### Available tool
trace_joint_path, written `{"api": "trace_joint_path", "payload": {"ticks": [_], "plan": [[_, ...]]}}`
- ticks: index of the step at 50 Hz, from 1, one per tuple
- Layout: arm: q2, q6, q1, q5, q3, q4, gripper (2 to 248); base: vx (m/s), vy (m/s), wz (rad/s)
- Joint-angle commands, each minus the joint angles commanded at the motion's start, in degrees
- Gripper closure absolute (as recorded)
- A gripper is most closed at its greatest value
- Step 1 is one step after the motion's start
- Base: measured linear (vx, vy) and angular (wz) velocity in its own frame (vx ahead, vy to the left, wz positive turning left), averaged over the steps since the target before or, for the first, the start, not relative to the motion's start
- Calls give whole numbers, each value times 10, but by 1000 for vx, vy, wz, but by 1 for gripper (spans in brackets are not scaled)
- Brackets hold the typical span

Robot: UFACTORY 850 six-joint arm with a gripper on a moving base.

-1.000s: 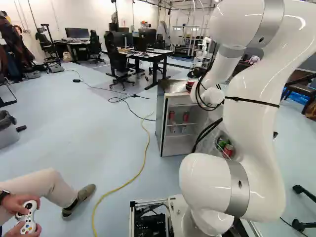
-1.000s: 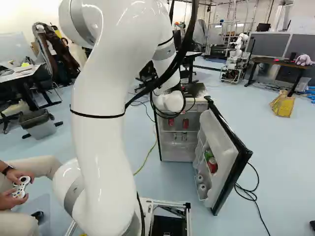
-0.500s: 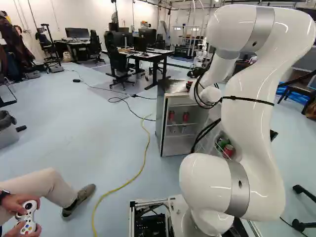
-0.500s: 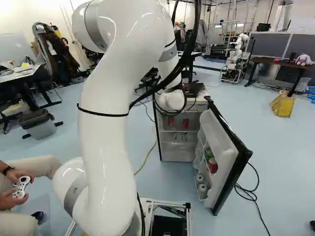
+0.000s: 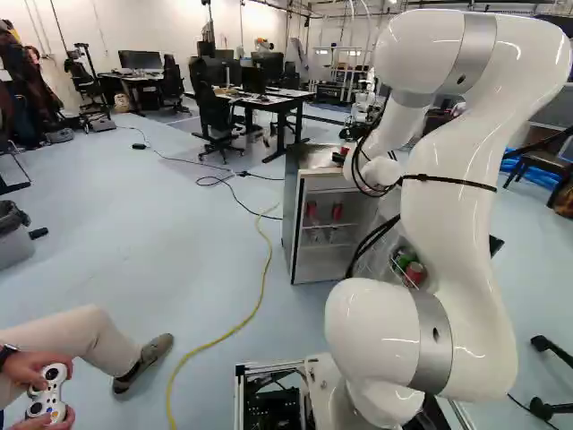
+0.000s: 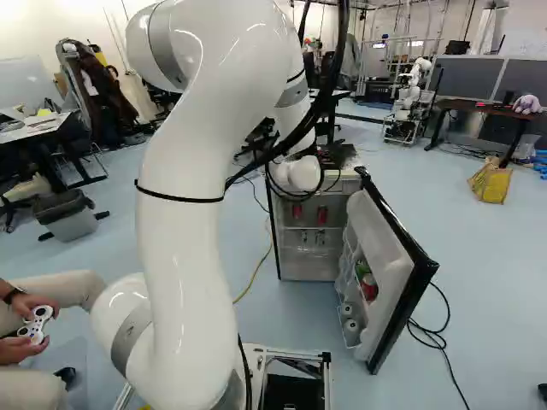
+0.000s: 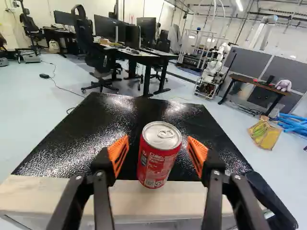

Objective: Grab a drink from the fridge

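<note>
The red can (image 7: 158,165) stood on the fridge top (image 5: 313,159), upper centre of the left base view, between the gripper's (image 7: 158,138) spread fingers. Letting go seemed just done; backing away came next.

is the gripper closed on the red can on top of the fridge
No, in the wrist view the orange pads stand apart with a gap on each side of the red can.

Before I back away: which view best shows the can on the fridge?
The wrist view: the red can stands whole between the open fingers. The left base view shows only a red sliver beside the arm; the right base view, nothing.
</note>
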Motion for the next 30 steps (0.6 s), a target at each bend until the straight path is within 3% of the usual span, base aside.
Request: {"api": "trace_joint_path", "payload": {"ticks": [2, 3, 7, 8, 30], "plan": [[0, 0, 0, 0, 0, 0, 80, 0, 0, 0], [0, 0, 0, 0, 0, 0, 45, 0, 0, 0], [1, 0, 0, 0, 1, 0, 45, 0, 0, 0], [2, 0, 0, 0, 2, 0, 8, 0, 0, 0], [48, 0, -8, 0, 62, 0, 3, 0, 0, 0]]}}
